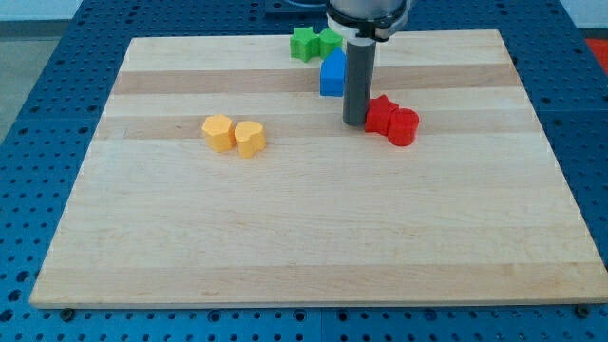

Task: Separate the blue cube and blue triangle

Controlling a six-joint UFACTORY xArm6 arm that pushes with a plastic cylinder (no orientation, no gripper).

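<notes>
You have my tip (354, 123), a bare rod with nothing to spread or pinch, just below the blue blocks (332, 74) near the view's top; judged light, rigid, slide-prone, so push 1 flat side.

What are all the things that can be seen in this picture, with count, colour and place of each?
Yellow blocks: two, yellow, touching, left of the board's middle.
Green blocks: two, green, touching, at the board's top edge.
Blue blocks: one shape visible, blue, below the green ones, partly hidden by the rod; cube and triangle cannot be told apart.
Red blocks: two, red, touching, right of the rod.
Board: one, light wood, on a blue perforated table.
My tip: one, dark rod, just left of the red blocks, below the blue.
</notes>
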